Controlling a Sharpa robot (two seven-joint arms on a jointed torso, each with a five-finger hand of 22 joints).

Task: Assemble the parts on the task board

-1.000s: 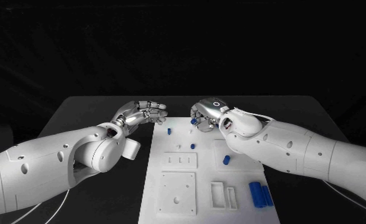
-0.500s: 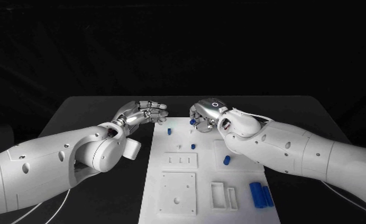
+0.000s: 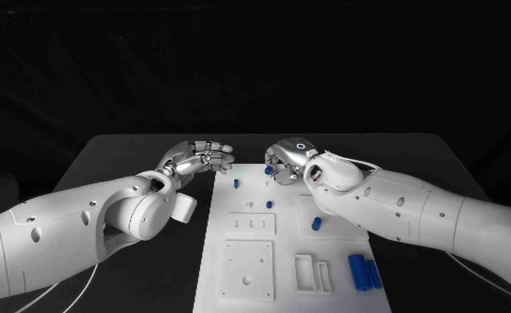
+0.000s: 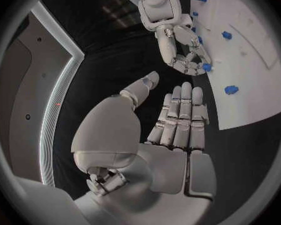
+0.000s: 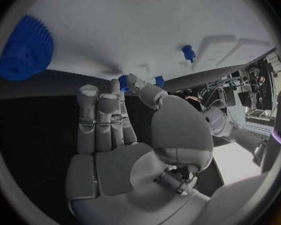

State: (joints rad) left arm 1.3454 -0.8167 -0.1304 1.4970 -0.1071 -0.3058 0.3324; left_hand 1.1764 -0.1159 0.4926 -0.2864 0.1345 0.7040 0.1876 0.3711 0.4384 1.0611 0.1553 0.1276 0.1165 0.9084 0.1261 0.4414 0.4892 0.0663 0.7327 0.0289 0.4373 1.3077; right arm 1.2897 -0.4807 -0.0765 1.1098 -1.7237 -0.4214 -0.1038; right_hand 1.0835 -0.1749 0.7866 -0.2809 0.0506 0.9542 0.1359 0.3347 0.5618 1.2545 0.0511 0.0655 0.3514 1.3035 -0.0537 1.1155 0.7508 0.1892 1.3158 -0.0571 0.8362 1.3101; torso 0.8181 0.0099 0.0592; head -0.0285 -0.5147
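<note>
The white task board (image 3: 247,254) lies mid-table. My right hand (image 3: 287,159) is down at its far end and pinches a small blue part (image 3: 269,170) at its fingertips; the left wrist view shows that right hand (image 4: 181,50) with the blue part (image 4: 206,66), and so does the right wrist view (image 5: 123,82). My left hand (image 3: 197,156) hangs just off the board's far left corner, holding nothing, fingers side by side and thumb apart (image 4: 172,125). Blue pegs stand on the board (image 3: 235,181) (image 3: 269,204) (image 3: 316,223).
Two blue cylinders (image 3: 359,270) (image 3: 373,272) lie near the board's right front corner. A blue gear (image 5: 25,50) sits on the board in the right wrist view. White raised blocks (image 3: 251,224) (image 3: 305,272) with slots stand on the board. Black table (image 3: 117,158) surrounds it.
The right hand with its blue part has edged very slightly to the left. The left hand has not moved.
</note>
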